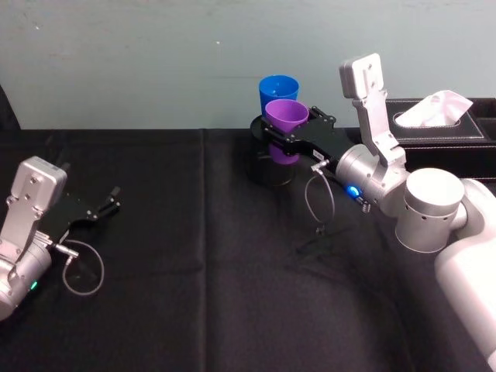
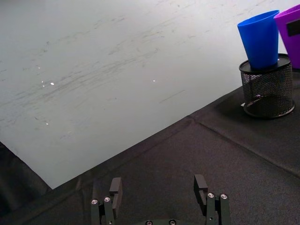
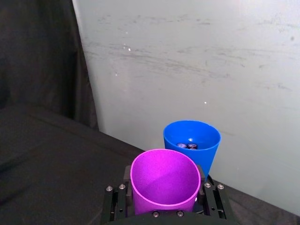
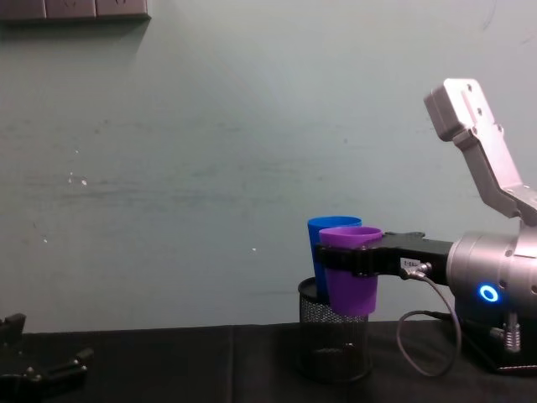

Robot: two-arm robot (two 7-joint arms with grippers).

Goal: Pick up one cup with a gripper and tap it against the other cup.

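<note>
I judge the pick-up done and the tap itself in hand; my right tool (image 1: 288, 130) is clenched on the purple cup (image 4: 351, 290), a finger on either side of its wall just under the rim, and holds it off the tabletop (image 1: 194, 271), toward the back near the wall. The blue cup (image 2: 259, 40) stands on the flat top of an upturned black mesh pen holder (image 2: 267, 91), so it sits raised, its rim near the height of the purple one; the purple cup hangs just beside it on my side, in front of the holder's upper part. From the chest view the two overlap, and in the right wrist view the rims look very close; I cannot tell whether they touch.

Both cups stand mouth up, long axis close to vertical, narrow end down; the purple one shows no clear tilt.

The next move, as I read it, is a short, soft push away from me, wall against wall; the blue cup is only perched on the holder, so a hard knock could rock or tip it.

My left tool (image 2: 158, 187) lies low at the tabletop's left, fingers spread and holding nothing, well apart from the cups.
</note>
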